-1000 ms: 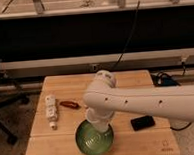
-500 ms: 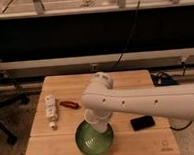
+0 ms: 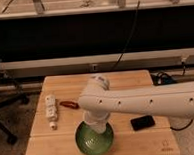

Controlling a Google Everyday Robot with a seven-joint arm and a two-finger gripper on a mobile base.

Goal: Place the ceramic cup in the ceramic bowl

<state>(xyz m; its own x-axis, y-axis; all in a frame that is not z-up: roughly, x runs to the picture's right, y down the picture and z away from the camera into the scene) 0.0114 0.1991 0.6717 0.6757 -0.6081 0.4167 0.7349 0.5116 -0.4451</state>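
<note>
The green ceramic bowl (image 3: 95, 139) sits on the wooden table (image 3: 55, 150) near its front edge. My white arm comes in from the right and bends down over the bowl. My gripper (image 3: 95, 124) hangs at the arm's end, just above the bowl's far rim and inside its outline. A pale rounded shape at the gripper's tip reaches into the bowl; I cannot tell whether it is the ceramic cup or part of the gripper. The cup does not show anywhere else on the table.
A white bottle (image 3: 51, 111) lies on the table's left side, with a small red object (image 3: 69, 104) beside it. A flat black rectangle (image 3: 143, 122) lies right of the bowl. An office chair (image 3: 2, 101) stands at the left; cables (image 3: 163, 80) hang at the right.
</note>
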